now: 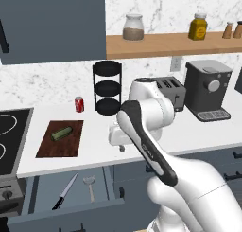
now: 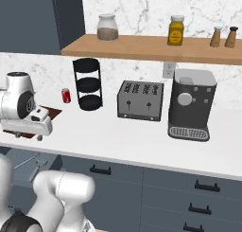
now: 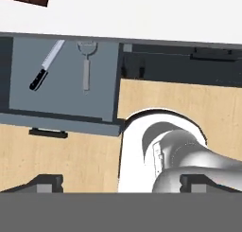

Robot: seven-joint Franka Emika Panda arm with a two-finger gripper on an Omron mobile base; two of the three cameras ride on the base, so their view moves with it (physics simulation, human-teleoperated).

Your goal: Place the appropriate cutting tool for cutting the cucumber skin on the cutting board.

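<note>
In the open drawer (image 1: 71,198) below the tabletop (image 1: 99,146): peeler (image 1: 90,187) beside knife (image 1: 65,191), cucumber (image 1: 61,133) on cutting board (image 1: 60,139), jaws (image 3: 120,183) spread wide, empty; no readable labels.

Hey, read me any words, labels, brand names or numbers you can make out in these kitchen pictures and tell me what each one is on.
No text can be read anywhere.
Red soda can: white marking, too blurred to read.
Yellow jar on the shelf: dark label patch, too small to read.
Coffee machine: round dial, no legible marks.
Toaster: small knobs, no legible marks.
</note>
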